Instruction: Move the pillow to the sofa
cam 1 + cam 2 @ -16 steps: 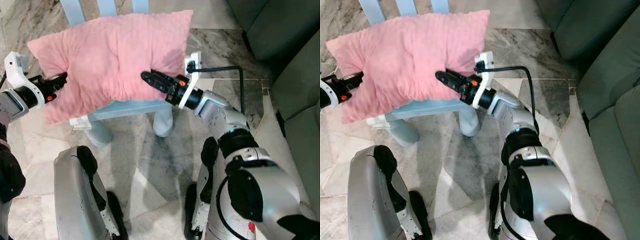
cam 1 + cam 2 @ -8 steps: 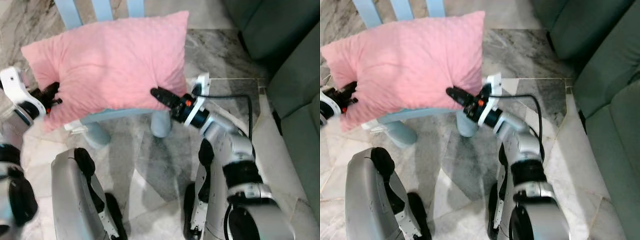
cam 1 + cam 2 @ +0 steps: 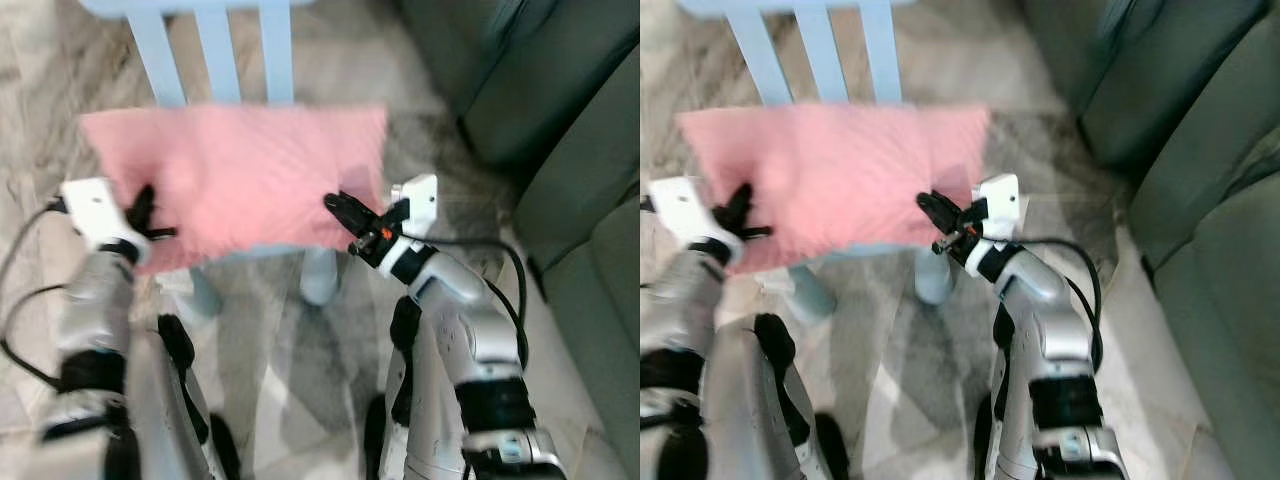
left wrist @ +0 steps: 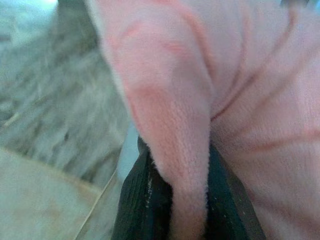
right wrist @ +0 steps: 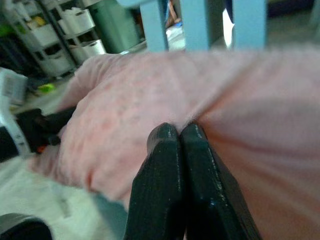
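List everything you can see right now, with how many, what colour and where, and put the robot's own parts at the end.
pillow: one, pink, lying on the chair seat, between the two grippers
chair: one, light blue, slatted back, on the floor ahead
sofa: one, dark green, to the robot's right
floor: grey and beige marble tiles
left gripper: one, black fingers pinching a fold at the pillow's left edge
right gripper: one, black fingers pressed together at the pillow's right edge
cables: several, black, looping from both wrists

Silver arms, white wrist blocks, black cables, black tool fingers.
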Robot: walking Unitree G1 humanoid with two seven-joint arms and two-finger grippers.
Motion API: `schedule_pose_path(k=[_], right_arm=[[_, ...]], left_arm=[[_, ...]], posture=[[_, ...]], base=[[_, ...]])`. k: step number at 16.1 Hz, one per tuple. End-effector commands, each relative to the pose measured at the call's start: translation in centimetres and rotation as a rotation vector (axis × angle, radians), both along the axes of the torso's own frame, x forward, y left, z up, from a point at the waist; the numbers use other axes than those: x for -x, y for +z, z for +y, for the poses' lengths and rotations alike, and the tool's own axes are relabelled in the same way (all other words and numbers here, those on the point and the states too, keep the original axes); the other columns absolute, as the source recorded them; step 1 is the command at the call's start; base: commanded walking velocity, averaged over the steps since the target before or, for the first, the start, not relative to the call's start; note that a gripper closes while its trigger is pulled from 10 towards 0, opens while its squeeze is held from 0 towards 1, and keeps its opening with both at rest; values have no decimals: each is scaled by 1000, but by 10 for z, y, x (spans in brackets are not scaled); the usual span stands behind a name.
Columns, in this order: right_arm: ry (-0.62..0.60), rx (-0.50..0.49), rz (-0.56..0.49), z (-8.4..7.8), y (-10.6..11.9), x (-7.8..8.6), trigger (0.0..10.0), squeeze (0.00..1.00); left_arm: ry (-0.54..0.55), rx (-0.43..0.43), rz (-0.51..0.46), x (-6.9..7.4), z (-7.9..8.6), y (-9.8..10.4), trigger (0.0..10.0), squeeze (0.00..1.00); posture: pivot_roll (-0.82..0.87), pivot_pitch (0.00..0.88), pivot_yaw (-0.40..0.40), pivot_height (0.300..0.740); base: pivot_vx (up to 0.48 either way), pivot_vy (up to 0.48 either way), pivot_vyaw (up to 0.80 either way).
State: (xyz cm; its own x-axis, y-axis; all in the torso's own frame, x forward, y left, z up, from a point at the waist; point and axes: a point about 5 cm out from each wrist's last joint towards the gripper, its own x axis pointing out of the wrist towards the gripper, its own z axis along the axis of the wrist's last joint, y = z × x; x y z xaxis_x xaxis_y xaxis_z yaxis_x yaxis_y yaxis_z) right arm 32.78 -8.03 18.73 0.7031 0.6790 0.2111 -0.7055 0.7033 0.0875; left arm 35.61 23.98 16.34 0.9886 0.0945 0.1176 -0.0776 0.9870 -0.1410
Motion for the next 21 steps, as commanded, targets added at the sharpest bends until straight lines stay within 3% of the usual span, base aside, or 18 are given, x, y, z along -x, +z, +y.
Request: schedule_pose_path(k=[1, 3, 4, 5, 6, 8, 11, 15, 21], right_arm=[[-67, 16, -73, 0, 8, 4, 0, 0], [-147, 38, -132, -3, 15, 3, 0, 0], [-176, 32, -168, -4, 25, 1, 0, 0], [-195, 44, -205, -4, 32, 0, 0, 0], [-243, 42, -231, -7, 41, -2, 0, 0], [-335, 65, -237, -14, 45, -6, 10000, 0], [-475, 108, -234, -31, 43, -1, 10000, 0], [-550, 119, -189, -42, 31, 8, 10000, 0], [-561, 105, -185, -41, 33, 8, 10000, 0]], left_arm=[[36, -62, -105, 2, -10, 15, 0, 0], [74, -71, -188, 2, -22, 30, 0, 0], [108, -87, -262, 1, -28, 47, 1176, 0], [112, -99, -302, 1, -32, 57, 1686, 0], [126, -105, -311, 1, -37, 64, 9922, 0], [122, -145, -331, 6, -47, 65, 10000, 0], [81, -190, -282, 21, -67, 41, 10000, 0], [39, -198, -204, 34, -74, 17, 10000, 0], [24, -199, -200, 29, -78, 20, 10000, 0]], posture=[[-4, 41, -32, 351], [-9, 15, -28, 351], [-15, 0, -26, 351], [-16, 0, -25, 351], [-22, 0, -23, 351], [-24, 0, -20, 351], [-24, 0, -9, 351], [-33, 0, 9, 351], [-36, 0, 11, 351]], base=[[0, 0, 0], [0, 0, 0], [0, 0, 0], [0, 0, 0], [0, 0, 0], [0, 0, 0], [0, 0, 0], [0, 0, 0], [0, 0, 0]])
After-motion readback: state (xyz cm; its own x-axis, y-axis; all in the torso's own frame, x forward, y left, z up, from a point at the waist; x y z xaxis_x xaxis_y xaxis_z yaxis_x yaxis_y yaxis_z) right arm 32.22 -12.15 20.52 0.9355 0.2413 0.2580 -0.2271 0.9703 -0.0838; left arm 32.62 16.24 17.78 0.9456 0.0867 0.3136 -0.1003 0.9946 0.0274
